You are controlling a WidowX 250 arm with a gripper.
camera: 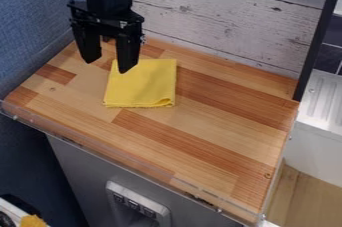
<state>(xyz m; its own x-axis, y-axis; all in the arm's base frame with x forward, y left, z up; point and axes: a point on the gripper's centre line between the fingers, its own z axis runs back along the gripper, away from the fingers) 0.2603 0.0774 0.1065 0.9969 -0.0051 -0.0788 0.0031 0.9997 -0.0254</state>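
My two fingers (128,57) spread apart, empty, above one folded yellow cloth (141,87), left of centre on one wooden counter (220,163).

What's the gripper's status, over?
Gripper open, over the counter's back left. Yellow cloth folded flat, partly behind one finger. No other object beside the cloth.

wooden counter (220,131), light and reddish-brown strips, folded yellow cloth (141,87) lying toward the back
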